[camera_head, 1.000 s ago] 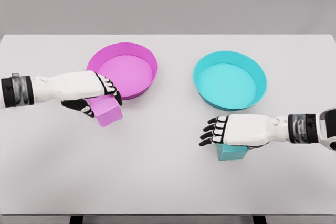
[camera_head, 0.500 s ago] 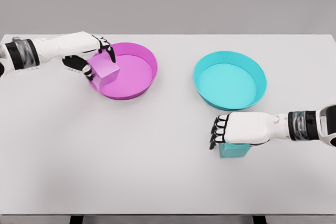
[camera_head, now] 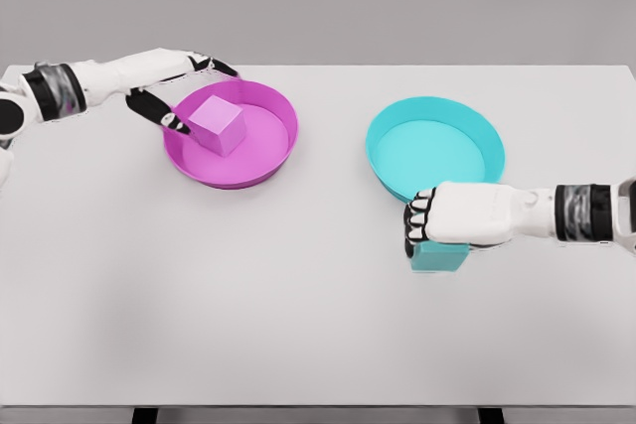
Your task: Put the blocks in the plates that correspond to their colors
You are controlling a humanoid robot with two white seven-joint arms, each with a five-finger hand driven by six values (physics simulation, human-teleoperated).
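Note:
The pink block (camera_head: 219, 124) lies inside the pink plate (camera_head: 260, 151), near its left side. My left hand (camera_head: 197, 96) hovers at the plate's left rim with fingers spread, just clear of the block. The cyan block (camera_head: 441, 256) is held under my right hand (camera_head: 421, 229), whose fingers curl down over it. That hand sits just in front of the cyan plate (camera_head: 437, 156), close to its near rim. The top of the cyan block is hidden by the palm.
The white table (camera_head: 298, 305) reaches from edge to edge of the view, its front edge near the bottom. The two plates stand side by side at the back, with a gap between them.
My left hand carried the pink block up into the pink plate and let it go. My right hand closed on the cyan block and moved it toward the cyan plate.

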